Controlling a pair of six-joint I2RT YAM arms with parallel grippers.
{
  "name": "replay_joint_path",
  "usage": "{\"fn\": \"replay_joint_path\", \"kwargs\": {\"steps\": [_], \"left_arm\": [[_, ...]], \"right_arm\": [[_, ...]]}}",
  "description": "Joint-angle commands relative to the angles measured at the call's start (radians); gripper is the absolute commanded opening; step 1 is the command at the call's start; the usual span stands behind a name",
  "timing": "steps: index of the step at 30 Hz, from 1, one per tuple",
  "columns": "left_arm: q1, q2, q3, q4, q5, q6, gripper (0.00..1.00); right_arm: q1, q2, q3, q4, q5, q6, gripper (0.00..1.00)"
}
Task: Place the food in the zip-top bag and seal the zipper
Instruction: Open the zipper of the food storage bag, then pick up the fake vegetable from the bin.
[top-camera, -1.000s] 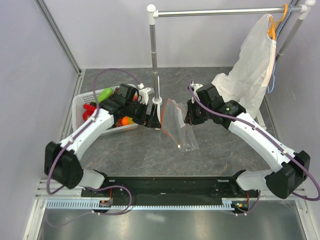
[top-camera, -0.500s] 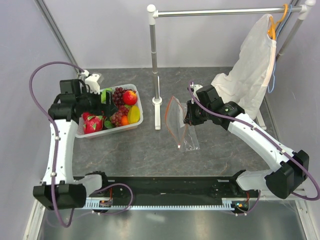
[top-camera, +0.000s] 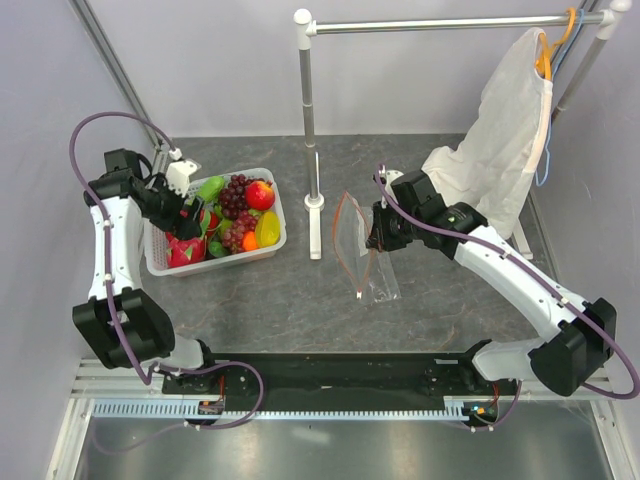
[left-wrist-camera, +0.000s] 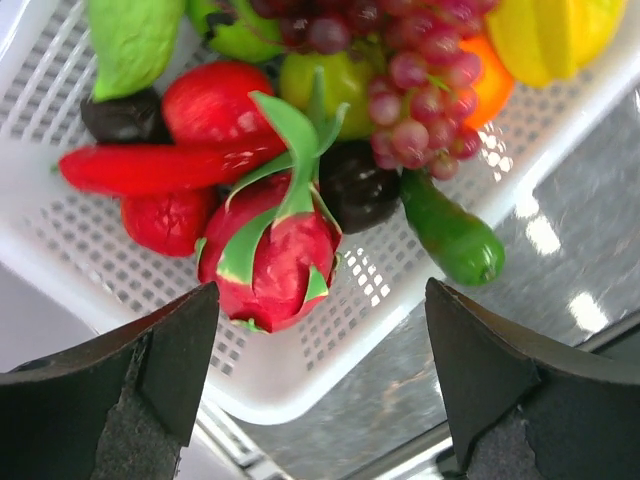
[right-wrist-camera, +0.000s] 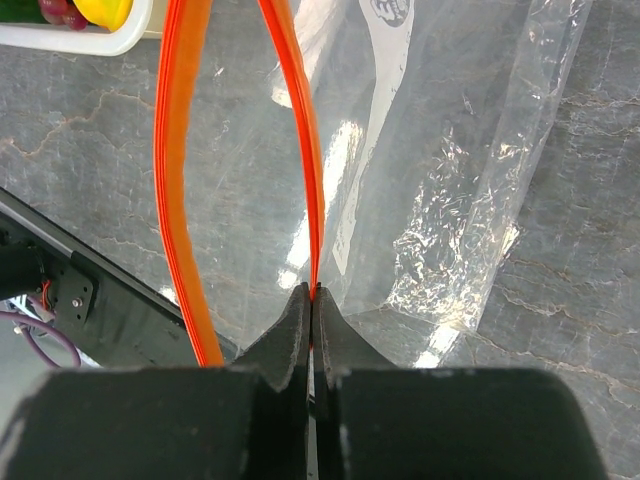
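Top external view only: both arms at once. Left gripper over the left end of the white slotted basket; right gripper at the zip-top bag, right of the basket and well apart from it. Also there alone: upright pole between basket and bag, and a white garment cover on an orange hanger at the back right.

Left wrist view only: close detail of the basket contents. Right wrist view only: the exact pinch point on the zipper.

Left gripper: spread wide, grasping nothing. Poised above a red dragon fruit with green leaves, near the basket rim.

Right gripper: clenched, fingertips pressed together on one lip of the orange-red zipper. Other lip bowed away, mouth gaping. Lower part of the clear bag, with its white printed label, crumpled on the grey stone-patterned tabletop.

Food: seen only in the basket. Contents: dragon fruit, purple grapes, red apple, yellow piece, orange piece, long green vegetable, red chilli, dark round pieces.
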Motion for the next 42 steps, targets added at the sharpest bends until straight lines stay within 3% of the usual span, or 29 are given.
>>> {"fn": "replay_joint_path", "kwargs": {"steps": [1, 9, 14, 21, 24, 28, 34, 37, 42], "left_arm": [[-0.004, -0.045, -0.003, -0.096, 0.147, 0.324, 0.89], [-0.027, -0.091, -0.121, -0.231, 0.198, 0.586, 0.86], [-0.060, -0.128, -0.189, -0.168, 0.212, 0.571, 0.86], [-0.137, -0.170, -0.310, 0.039, 0.204, 0.457, 0.81], [-0.149, -0.167, -0.318, 0.108, 0.204, 0.408, 0.72], [-0.149, -0.159, -0.301, 0.122, 0.184, 0.391, 0.45], [-0.149, -0.194, -0.263, 0.117, 0.169, 0.355, 0.14], [-0.149, -0.219, -0.162, 0.091, 0.186, 0.248, 0.09], [-0.157, -0.233, 0.082, -0.026, 0.275, 0.137, 0.08]], "right_arm": [[-0.003, 0.008, 0.015, 0.022, -0.014, -0.006, 0.00], [-0.003, 0.024, 0.025, 0.020, -0.020, -0.009, 0.00], [-0.003, 0.040, 0.032, 0.023, -0.023, -0.007, 0.00], [-0.003, 0.049, 0.032, 0.028, -0.023, -0.004, 0.00], [-0.005, 0.047, 0.032, 0.026, -0.024, -0.004, 0.00], [-0.003, 0.046, 0.031, 0.023, -0.021, -0.006, 0.00], [-0.005, 0.049, 0.042, 0.023, -0.017, -0.007, 0.00], [-0.005, 0.047, 0.049, 0.022, -0.017, -0.006, 0.00], [-0.008, 0.049, 0.051, 0.019, -0.024, 0.003, 0.00]]}}
